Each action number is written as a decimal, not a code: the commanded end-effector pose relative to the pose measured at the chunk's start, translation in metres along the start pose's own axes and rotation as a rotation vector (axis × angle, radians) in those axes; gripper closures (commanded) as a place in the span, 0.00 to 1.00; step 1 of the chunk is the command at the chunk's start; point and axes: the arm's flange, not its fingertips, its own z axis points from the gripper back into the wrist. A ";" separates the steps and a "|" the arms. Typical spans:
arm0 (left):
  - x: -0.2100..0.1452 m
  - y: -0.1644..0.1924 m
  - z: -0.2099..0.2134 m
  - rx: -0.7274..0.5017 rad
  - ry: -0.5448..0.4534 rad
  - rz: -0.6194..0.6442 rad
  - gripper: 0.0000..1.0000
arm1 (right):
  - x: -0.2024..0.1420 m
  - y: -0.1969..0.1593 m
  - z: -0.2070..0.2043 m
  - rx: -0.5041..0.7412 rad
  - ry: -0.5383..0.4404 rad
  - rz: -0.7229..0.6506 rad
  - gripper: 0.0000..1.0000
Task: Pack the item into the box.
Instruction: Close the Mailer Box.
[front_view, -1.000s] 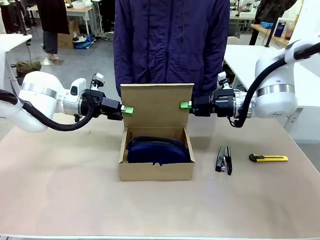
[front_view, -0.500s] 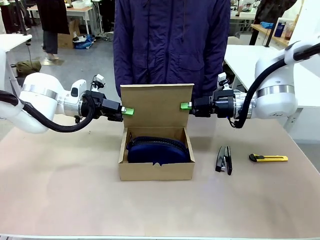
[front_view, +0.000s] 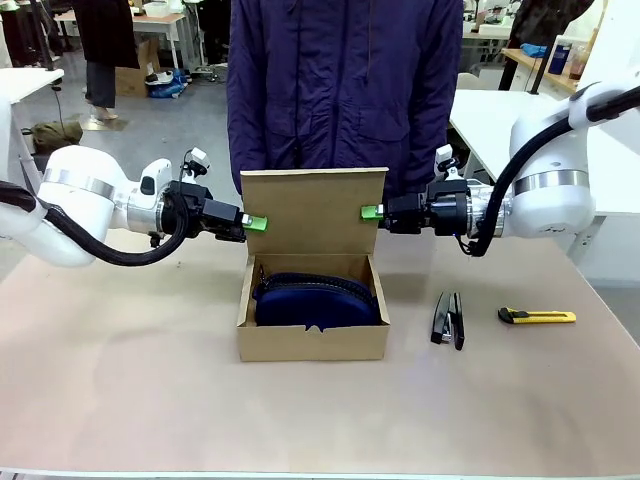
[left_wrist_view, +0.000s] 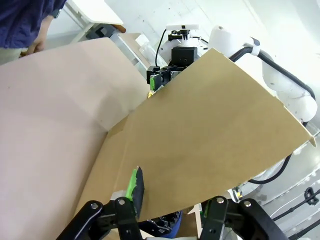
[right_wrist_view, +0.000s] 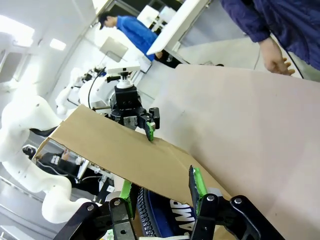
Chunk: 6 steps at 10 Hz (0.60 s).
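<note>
The left fingers (left_wrist_view: 135, 185) sit astride the left edge of the flap lid (front_view: 313, 210), one green pad on its face and the other behind it. They stand partway apart, and I cannot tell whether they actually pinch the cardboard. The right fingers (right_wrist_view: 196, 181) are partway apart on the opposite edge of the lid, one pad on each side, and appear to have hold of it. The lid stands upright above the cardboard box (front_view: 313, 343), which rests in the middle of the bench (front_view: 150, 380).

The navy zipped pouch (front_view: 315, 300) lies inside the box, filling it almost wall to wall and sitting below the rim. A stapler (front_view: 448, 320) and a yellow utility knife (front_view: 537, 317) lie on the bench to the robot's right, well apart from the box. A person (front_view: 340, 90) stands just behind it.

Packing looks done, so the step in hand is closing up. The next move calls for both arms to swing the lid forward and down together, keeping it level so the front tab meets its notch.
</note>
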 end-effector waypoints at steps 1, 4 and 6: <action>-0.011 -0.014 0.005 0.047 -0.048 -0.174 0.41 | -0.005 0.003 0.004 0.014 -0.044 0.114 0.44; -0.022 -0.035 0.006 0.105 -0.127 -0.366 0.41 | -0.020 0.008 0.009 0.059 -0.124 0.247 0.44; -0.026 -0.044 0.008 0.101 -0.184 -0.446 0.41 | -0.032 0.019 0.012 0.106 -0.170 0.361 0.44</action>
